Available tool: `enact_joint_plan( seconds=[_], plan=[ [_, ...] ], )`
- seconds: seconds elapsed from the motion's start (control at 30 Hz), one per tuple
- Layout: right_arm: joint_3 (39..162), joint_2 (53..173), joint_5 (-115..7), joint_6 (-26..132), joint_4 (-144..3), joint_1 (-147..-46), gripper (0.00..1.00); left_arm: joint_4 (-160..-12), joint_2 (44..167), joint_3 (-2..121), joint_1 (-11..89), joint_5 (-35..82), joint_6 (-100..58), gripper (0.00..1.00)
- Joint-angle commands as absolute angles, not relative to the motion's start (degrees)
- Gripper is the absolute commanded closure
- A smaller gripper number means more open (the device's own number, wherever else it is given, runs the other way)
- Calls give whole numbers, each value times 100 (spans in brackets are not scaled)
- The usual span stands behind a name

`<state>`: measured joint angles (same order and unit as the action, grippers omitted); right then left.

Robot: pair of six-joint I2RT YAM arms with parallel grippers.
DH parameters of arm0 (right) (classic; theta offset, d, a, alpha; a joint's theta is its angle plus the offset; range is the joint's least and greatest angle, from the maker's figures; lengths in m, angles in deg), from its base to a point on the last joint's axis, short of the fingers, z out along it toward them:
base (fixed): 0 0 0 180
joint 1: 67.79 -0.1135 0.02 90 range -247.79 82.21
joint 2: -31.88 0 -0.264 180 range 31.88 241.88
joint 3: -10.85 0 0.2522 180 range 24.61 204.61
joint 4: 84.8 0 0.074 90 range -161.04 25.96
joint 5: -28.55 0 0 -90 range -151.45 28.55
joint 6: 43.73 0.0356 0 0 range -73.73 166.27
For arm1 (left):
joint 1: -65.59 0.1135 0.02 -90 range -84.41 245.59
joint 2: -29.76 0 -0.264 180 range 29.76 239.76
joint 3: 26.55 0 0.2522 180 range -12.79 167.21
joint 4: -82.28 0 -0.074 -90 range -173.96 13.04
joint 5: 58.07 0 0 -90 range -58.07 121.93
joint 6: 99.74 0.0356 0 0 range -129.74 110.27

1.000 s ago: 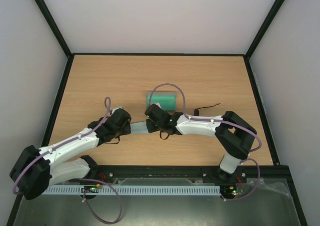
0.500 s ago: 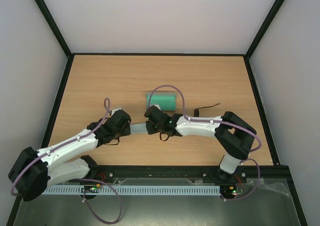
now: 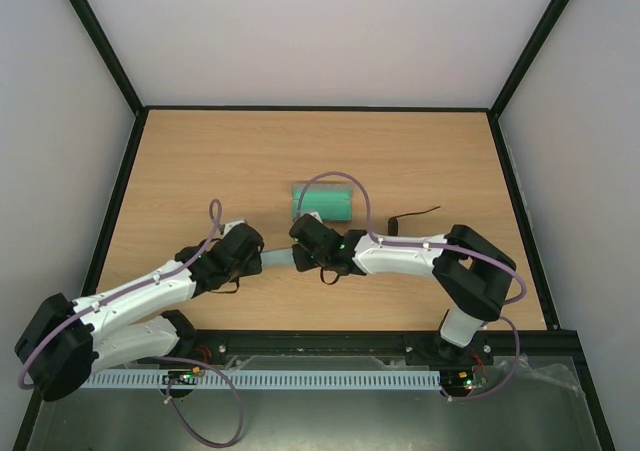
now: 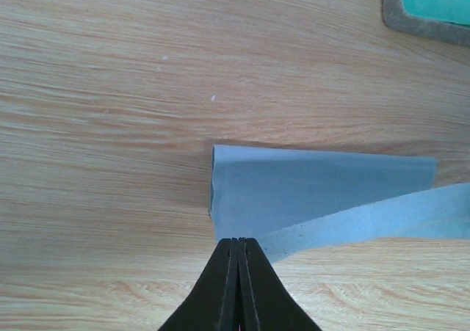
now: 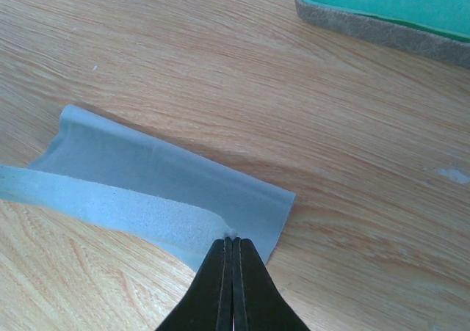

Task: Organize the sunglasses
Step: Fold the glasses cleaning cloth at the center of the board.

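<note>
Left claw (image 4: 239, 244): was clenched on cloth (image 4: 308, 188) edge, lower centre of left wrist view.
Right claw (image 5: 232, 241): was clenched on cloth's opp. end, edge lifted.
Cloth: light blue, folded over, lay btwn both claws, mid counter (image 3: 200, 161).
Case (image 3: 322, 201): lay open, green lining up, above cloth in top view.
Sunglasses (image 3: 418, 211): lay right of case, partly hidden by right arm, apart from both claws.

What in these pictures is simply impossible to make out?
Sunglasses: top view, only a thin dark wire shows; the right arm hides the rest.
Case: both wrist views, cut off by the top edge.
Cloth: top view, mostly covered by the left gripper and right gripper that pinch it.
</note>
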<state>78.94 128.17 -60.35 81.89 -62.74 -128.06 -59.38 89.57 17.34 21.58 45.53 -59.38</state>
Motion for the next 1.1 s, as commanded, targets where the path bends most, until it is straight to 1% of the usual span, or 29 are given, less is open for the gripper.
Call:
enact_joint_plan(
  seconds=[0.0,0.67,1.07],
  plan=[
    [7790,12632,-6191,8388,-6374,-12893,99,-5812,8872,1627,2075,4669,-6068,98],
    [7756,12758,-6255,8443,-6480,-12932,99,-6097,9252,1455,1977,4737,-6228,98],
    [7946,12956,-6346,8472,-6394,-12931,99,-6233,9676,1717,1986,4868,-6178,98]
  ],
)
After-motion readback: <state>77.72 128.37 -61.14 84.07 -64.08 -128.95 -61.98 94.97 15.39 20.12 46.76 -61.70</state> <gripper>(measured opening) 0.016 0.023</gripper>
